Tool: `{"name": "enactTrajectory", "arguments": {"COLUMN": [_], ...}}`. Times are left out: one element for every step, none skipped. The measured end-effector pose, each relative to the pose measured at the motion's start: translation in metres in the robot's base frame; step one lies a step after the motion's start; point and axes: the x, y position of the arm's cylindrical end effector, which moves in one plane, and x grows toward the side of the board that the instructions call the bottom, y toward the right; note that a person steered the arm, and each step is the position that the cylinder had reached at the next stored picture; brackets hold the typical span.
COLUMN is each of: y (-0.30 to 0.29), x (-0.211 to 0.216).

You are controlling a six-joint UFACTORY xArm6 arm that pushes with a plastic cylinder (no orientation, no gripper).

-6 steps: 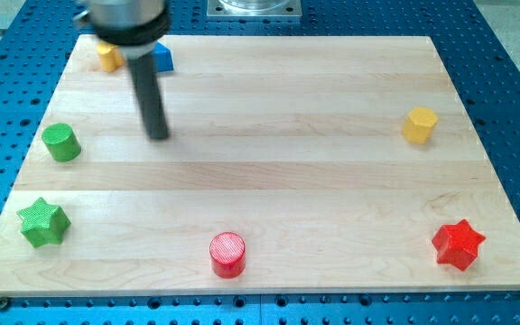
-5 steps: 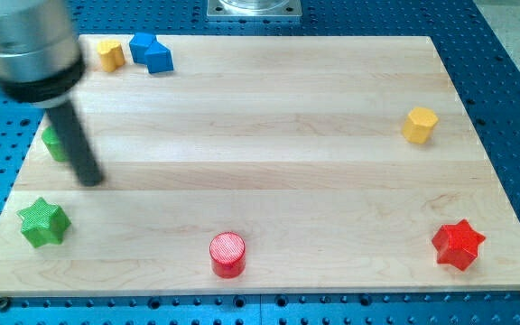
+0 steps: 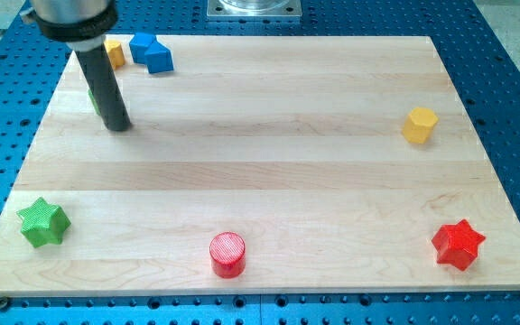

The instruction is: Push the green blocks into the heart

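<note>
**Two green blocks needing pushes toward the heart**

My tip [image 3: 116,126], a bare rod gripping nothing, is resting below the small yellow block [image 3: 113,52]. A green block [image 3: 91,97], mostly hidden by the rod, is peeking out below the yellow block, and the green star-shaped block [image 3: 42,222] is lying far below it. I cannot tell if the heart is the yellow block or the blue block [image 3: 152,52] beside it. Short, centred pushes from below are probably suiting best.

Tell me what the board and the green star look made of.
Board: looks like pale wood, smooth matte, with visible grain and plank seams. Green star: probably moulded or printed plastic, solid colour, matte, fine ridges on top. My tip is well above it in the view.
</note>
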Motion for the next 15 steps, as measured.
{"name": "enactTrajectory", "arguments": {"y": [0.017,0.063,0.073,0.041,0.009,0.012,0.014,-0.029,0.0,0.012,-0.028,-0.007,0.01,0.0,-0.055], "x": [-0.029,0.072,0.171,0.247,0.219,0.205,0.247,0.221,0.181,0.246,0.202,0.115,0.127,0.206,0.168]}}
